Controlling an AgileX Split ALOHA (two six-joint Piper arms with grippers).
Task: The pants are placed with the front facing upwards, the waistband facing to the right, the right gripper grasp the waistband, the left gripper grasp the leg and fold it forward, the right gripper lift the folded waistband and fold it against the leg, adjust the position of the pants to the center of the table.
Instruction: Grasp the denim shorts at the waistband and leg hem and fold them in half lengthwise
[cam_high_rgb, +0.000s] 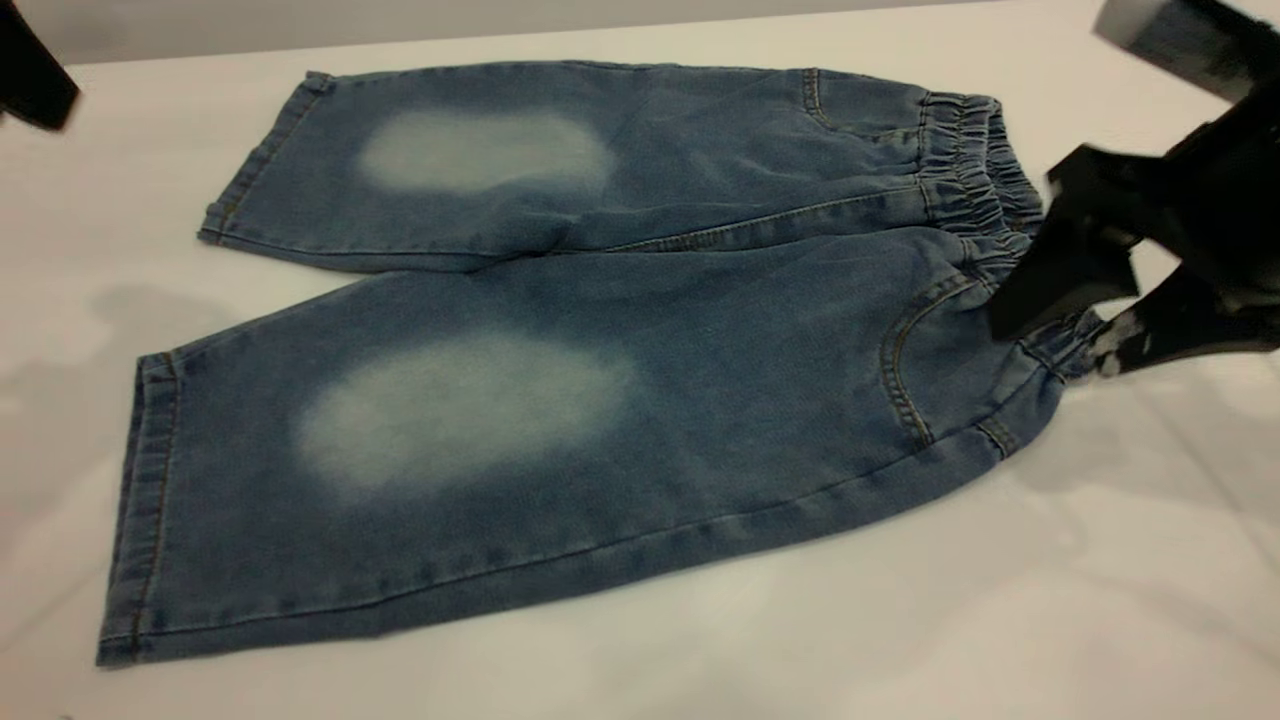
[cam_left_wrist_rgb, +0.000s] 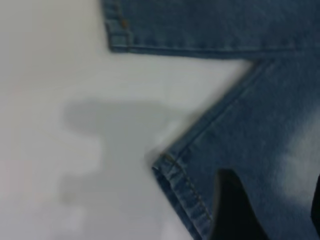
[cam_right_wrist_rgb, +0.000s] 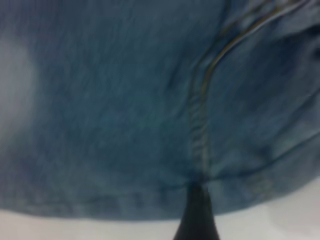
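Observation:
The blue denim pants (cam_high_rgb: 600, 330) lie flat on the white table (cam_high_rgb: 1100, 600), front up, with a pale oval patch on each leg. The ruffled waistband (cam_high_rgb: 975, 180) is at the right, the leg hems (cam_high_rgb: 150, 500) at the left. My right gripper (cam_high_rgb: 1050, 345) is at the near corner of the waistband, holding nothing. In the right wrist view one dark finger (cam_right_wrist_rgb: 197, 217) meets the side edge (cam_right_wrist_rgb: 150, 200) of the pants by the pocket. My left gripper (cam_left_wrist_rgb: 273, 176) is open over a leg near its hem (cam_left_wrist_rgb: 182, 187), and its dark finger (cam_left_wrist_rgb: 235, 210) is in view. Only part of the left arm (cam_high_rgb: 30, 70) shows at the far left.
Bare white table surrounds the pants, with wide room at the front and at the right. The table's far edge (cam_high_rgb: 640, 35) runs just behind the far leg.

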